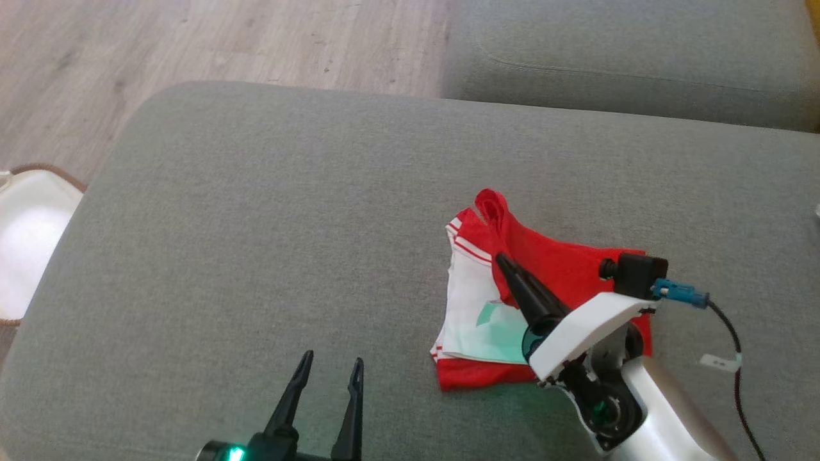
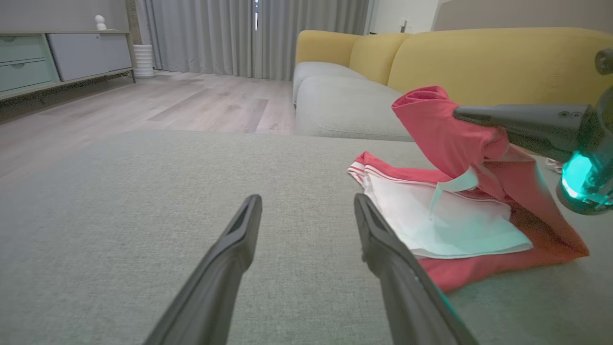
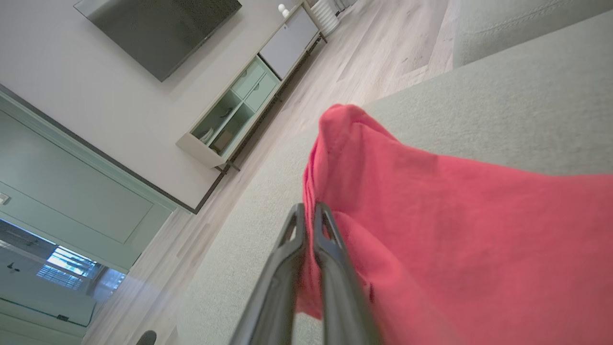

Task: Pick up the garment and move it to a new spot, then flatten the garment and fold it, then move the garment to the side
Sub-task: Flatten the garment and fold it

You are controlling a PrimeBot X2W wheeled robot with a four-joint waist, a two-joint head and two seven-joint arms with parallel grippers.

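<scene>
Head view has the red and white garment point(image 1: 564, 262) sitting on the right half of the big grey cushion point(image 1: 256, 224). It's partly folded, white panel facing up with red cloth under and behind it. The right gripper point(image 1: 501, 259) has its two fingers pinched together on a red flap at the far side of the garment. That flap is lifted off the pile while the rest lies on the cushion.

Right wrist view shows the cloth trapped between the fingers and draping off to one side, so it's a proper pinch, not a poke. My guess is the flap is held up like that to carry it over as a fold, or to drag the whole thing sideways, can't tell which.

The left gripper point(image 1: 333, 360) hangs near the front edge of the cushion, fingers spread wide, holding nothing. It's near the garment's closest corner but not touching it. Looks parked there to stay clear, or ready to pin that corner if the fabric slides
</scene>
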